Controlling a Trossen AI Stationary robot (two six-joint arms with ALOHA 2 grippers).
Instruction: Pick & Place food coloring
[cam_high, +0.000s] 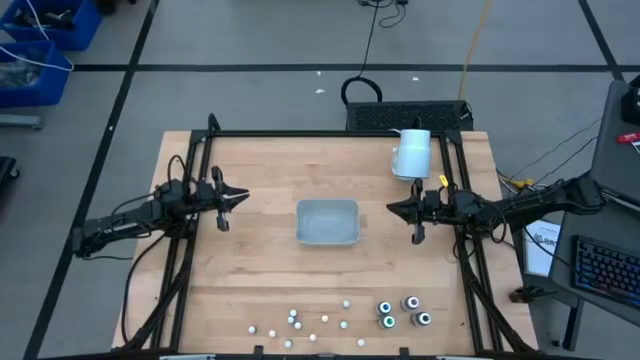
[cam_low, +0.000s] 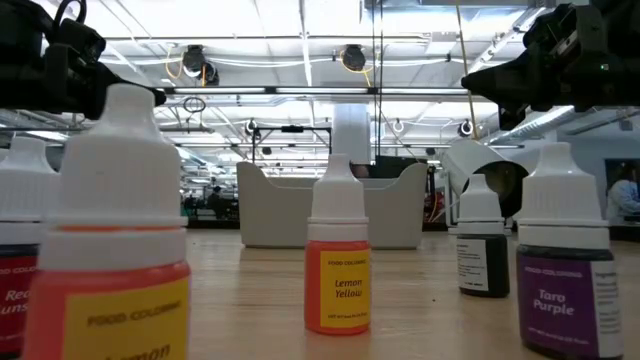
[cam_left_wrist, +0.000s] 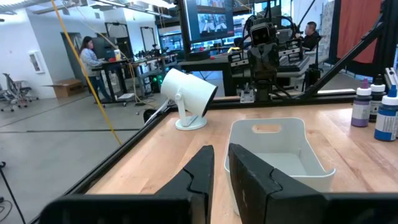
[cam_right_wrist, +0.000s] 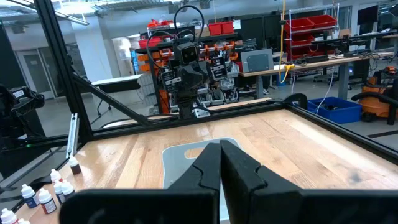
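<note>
- Left end effector (cam_high: 243, 197), dark angular fingers slightly apart, holds nothing, left of centre.
- Right end effector (cam_high: 392, 209), fingers pressed together, empty, right of centre.
- Between them: smooth pale grey rectangular tray (cam_high: 327, 222).
- Food coloring (cam_high: 383, 307), small round bottles, bottom edge of wooden table (cam_high: 250, 270).

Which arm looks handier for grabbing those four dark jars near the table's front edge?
Probably the right: its pincer hovers on the jars' side of the tray; the left pincer is farther off.
</note>
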